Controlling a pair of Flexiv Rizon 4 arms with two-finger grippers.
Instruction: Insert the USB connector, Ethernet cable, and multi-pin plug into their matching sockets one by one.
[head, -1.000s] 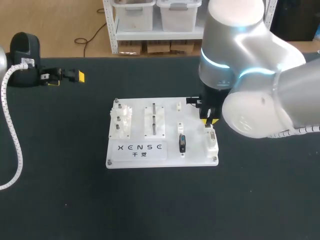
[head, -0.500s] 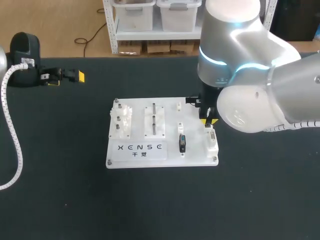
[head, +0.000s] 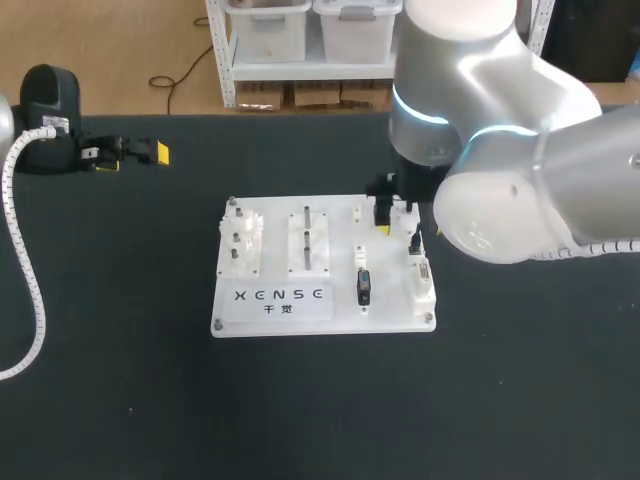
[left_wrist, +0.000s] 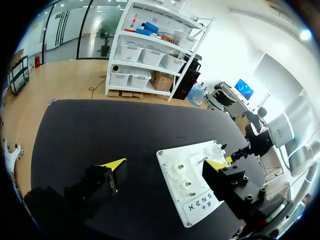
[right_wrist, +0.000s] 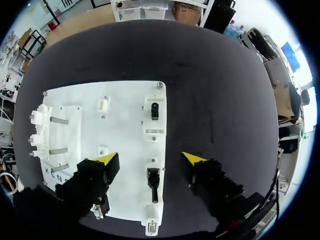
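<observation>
Leftward and slightly upward goes the right gripper (head: 400, 230), from the right edge of the white board (head: 390, 305) to a spot above its upper right part, just right of the frame's centre. Its yellow-tipped fingers stand spread wide and grip nothing. From the right wrist view, a dark plug (right_wrist: 153, 178) lies on the board under the gap, clear of both fingers. A black connector (head: 364, 286) stands right of the board's middle, near its lower edge. The left gripper (head: 132, 158) hangs at the upper left over the black table (head: 120, 400), well apart from the board, its fingers also spread and empty.
</observation>
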